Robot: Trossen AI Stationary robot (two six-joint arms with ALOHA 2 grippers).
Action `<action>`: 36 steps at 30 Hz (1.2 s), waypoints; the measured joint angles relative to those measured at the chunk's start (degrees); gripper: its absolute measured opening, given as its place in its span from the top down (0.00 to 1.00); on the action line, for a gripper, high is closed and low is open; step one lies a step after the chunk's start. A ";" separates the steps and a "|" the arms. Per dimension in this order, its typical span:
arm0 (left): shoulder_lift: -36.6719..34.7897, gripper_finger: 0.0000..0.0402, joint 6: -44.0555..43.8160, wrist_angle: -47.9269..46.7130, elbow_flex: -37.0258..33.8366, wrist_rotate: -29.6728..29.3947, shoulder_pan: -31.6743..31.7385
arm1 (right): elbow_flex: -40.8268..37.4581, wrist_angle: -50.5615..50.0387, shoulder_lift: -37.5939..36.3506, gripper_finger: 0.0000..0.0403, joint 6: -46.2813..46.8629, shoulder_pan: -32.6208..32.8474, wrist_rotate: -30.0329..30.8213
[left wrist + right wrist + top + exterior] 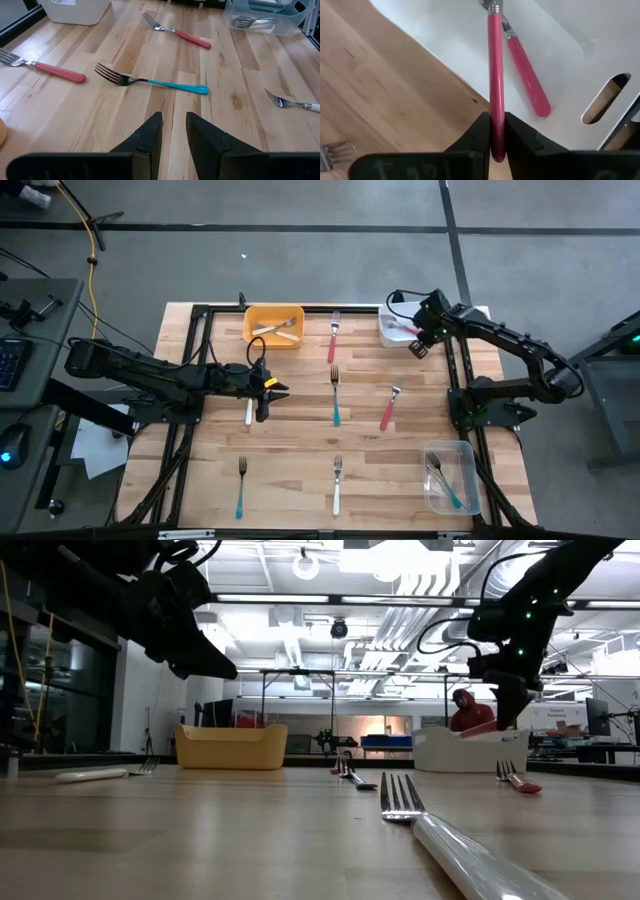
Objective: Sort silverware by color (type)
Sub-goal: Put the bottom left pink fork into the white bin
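Note:
My right gripper (pixel 418 346) is shut on a red-pink-handled fork (pixel 495 75) at the white bin (pixel 393 332) at the far right. A second red-pink fork (pixel 526 75) lies inside that bin. My left gripper (pixel 276 391) hovers left of centre, its fingers a little apart and empty (pixel 174 122). A white-handled fork (pixel 249 412) lies flat on the table just beside it. A teal fork (pixel 155 82) and two red-pink forks (pixel 47 69) (pixel 179 32) lie flat on the table beyond it. My right gripper pinches the fork's red-pink handle (pixel 496 131) between its two fingers, at the handle's free end. The fork runs on ahead of the fingers, its metal head (pixel 492 6) over the inside of the white bin. In the low view the handle (pixel 478 729) slants above the bin's rim.
A yellow bin (pixel 273 326) with white-handled forks stands at the far left. A clear bin (pixel 449 476) with teal forks stands at the near right. A teal fork (pixel 241 490) and a white fork (pixel 338 488) lie near the front edge. A person in red (pixel 466 710) shows behind the table.

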 joint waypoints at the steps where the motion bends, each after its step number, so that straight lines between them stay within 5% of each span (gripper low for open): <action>1: 0.00 0.80 -0.02 0.02 0.00 0.00 0.00 | 0.00 0.00 0.18 0.92 -0.93 -0.48 -0.17; 7: 0.00 0.80 -0.52 -0.03 0.00 0.26 0.00 | 0.00 3.12 1.65 0.91 -4.85 -2.66 -0.21; 13: 0.00 0.80 -0.50 -0.07 0.00 0.26 -0.01 | 0.00 6.97 1.84 0.79 -4.80 -2.86 0.18; 20: 0.00 0.80 -0.50 -0.12 0.00 0.26 0.00 | 0.00 8.04 1.84 0.69 -4.76 -2.86 9.43; 24: 0.00 0.80 -0.50 -0.12 0.00 0.26 -0.01 | 0.00 6.76 1.47 0.69 -4.94 -2.82 9.84; 29: 0.00 0.80 -0.48 -0.14 0.00 0.26 -0.02 | 0.28 1.84 -0.82 0.76 -4.78 -1.43 3.22; 36: 0.00 0.80 -0.46 -0.14 0.00 0.26 0.00 | 0.72 -3.09 -2.61 0.98 -4.56 4.47 -1.41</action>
